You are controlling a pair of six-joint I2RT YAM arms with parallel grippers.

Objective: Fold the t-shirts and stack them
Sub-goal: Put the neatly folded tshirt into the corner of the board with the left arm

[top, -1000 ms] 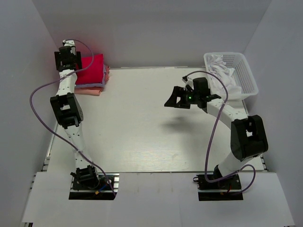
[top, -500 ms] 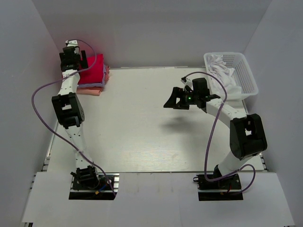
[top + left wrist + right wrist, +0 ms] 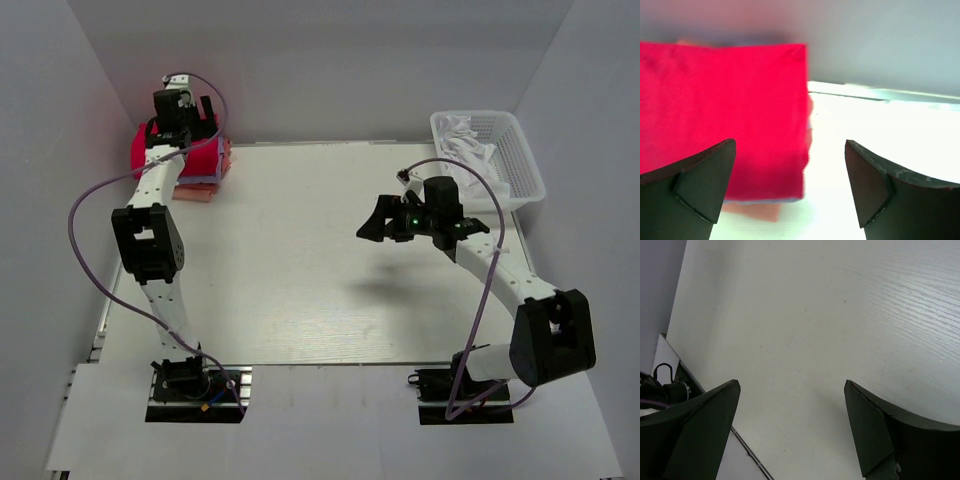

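Stack: folded red shirt [image 3: 725, 115] on top, with the lavender shirt [image 3: 765, 201] and salmon shirt [image 3: 757, 212] edges showing under it, far across the table [image 3: 300, 260] from the basket [image 3: 525, 150], in the opposite back corner.
Left gripper [image 3: 790, 145]: spread wide and empty, poised above the stack's basket-side edge.
Step, as judged: approaching the pile. Come in gently so no finger snags the top fold or skews the edges.
Right gripper [image 3: 792, 385]: released, holding nothing, above bare table just beside the basket's near-left corner.
Basket: holds crumpled white cloth [image 3: 470, 145], some draped over its near rim. Whether it is a shirt, I cannot tell.
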